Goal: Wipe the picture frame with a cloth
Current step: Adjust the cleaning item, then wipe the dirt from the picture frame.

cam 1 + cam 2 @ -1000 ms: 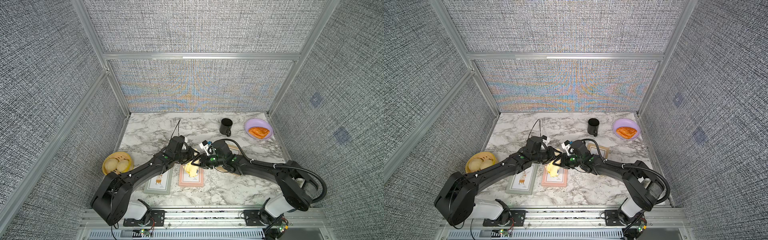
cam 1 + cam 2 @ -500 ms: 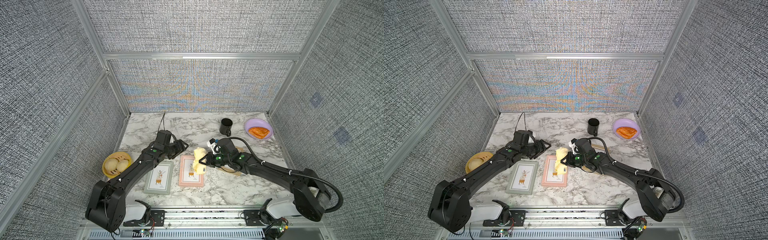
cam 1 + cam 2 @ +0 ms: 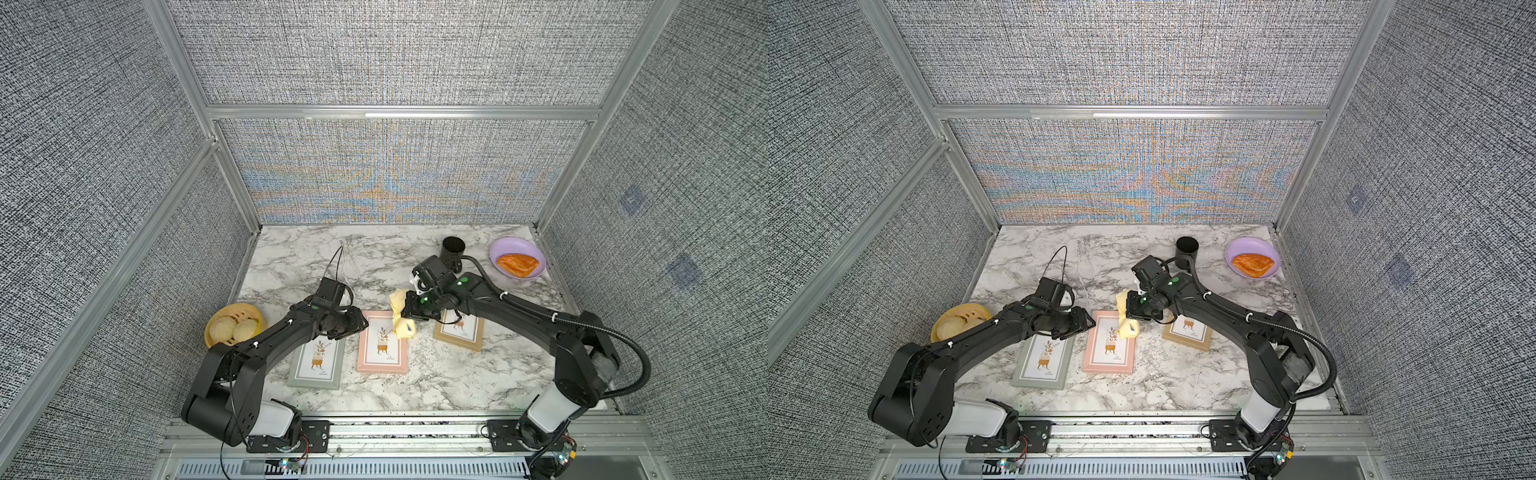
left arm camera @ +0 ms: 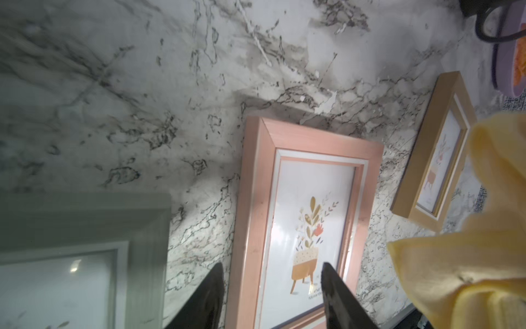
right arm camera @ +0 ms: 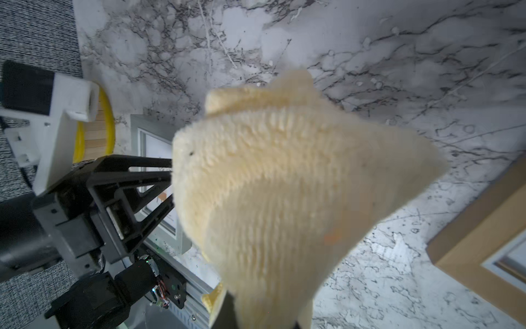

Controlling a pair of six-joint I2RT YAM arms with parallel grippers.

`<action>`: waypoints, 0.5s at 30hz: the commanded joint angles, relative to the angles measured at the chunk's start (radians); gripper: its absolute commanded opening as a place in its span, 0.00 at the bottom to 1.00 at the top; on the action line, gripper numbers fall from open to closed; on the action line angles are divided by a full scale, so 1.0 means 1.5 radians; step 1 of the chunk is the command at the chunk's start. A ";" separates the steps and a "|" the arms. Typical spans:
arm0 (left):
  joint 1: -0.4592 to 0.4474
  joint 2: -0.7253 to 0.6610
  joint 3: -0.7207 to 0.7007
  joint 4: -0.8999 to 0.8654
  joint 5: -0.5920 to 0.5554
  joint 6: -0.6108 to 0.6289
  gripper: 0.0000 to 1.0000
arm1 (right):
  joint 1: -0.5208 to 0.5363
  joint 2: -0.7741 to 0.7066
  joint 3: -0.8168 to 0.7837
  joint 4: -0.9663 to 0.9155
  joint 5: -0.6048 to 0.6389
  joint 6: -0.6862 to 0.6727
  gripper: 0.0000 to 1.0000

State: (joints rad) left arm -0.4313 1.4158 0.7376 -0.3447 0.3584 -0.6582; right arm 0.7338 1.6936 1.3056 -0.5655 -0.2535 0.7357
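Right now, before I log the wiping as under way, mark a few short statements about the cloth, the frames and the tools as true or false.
1. The right tool grips the cloth. True.
2. The cloth lies spread flat on the grey frame. False: it hangs bunched from the right tool, over a corner of the pink frame.
3. The left tool is open and holds nothing. True.
4. Only two frames lie on the table. False: there are three, grey, pink and tan.
5. The black cup stands on the purple plate. False: it stands beside the plate, on the table.
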 commanded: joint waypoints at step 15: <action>-0.060 0.068 -0.025 0.029 -0.046 0.007 0.37 | 0.048 0.255 0.258 -0.042 0.063 0.003 0.00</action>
State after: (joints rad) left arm -0.5095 1.5040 0.7021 -0.3199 0.3283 -0.6350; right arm 0.8043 2.0541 1.6665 -0.6037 -0.1814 0.7460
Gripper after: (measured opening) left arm 0.384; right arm 0.085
